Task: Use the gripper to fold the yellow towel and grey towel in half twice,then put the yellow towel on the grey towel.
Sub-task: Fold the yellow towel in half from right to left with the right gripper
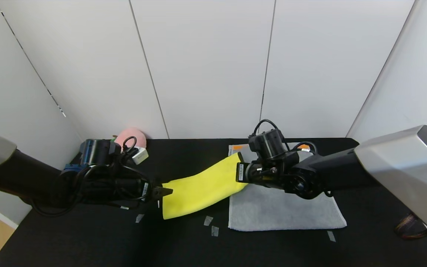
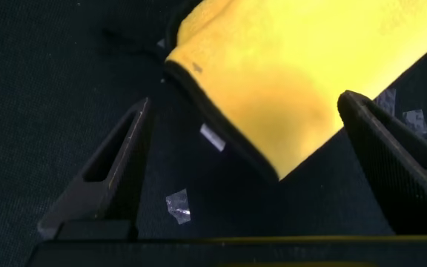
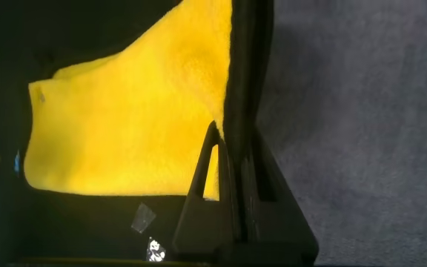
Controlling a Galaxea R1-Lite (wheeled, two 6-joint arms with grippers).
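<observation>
The right claw is clamped on one end of the yellow towel, at the grey towel's left edge. The left claw, fingers apart, sits beside the yellow towel's other end, which rests on the black surface.

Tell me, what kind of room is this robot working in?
Probably a lab test booth, not a home: plain white wall panels enclose a black-covered table dotted with tape markers, where a yellow towel and a grey towel lie as practice items.
</observation>
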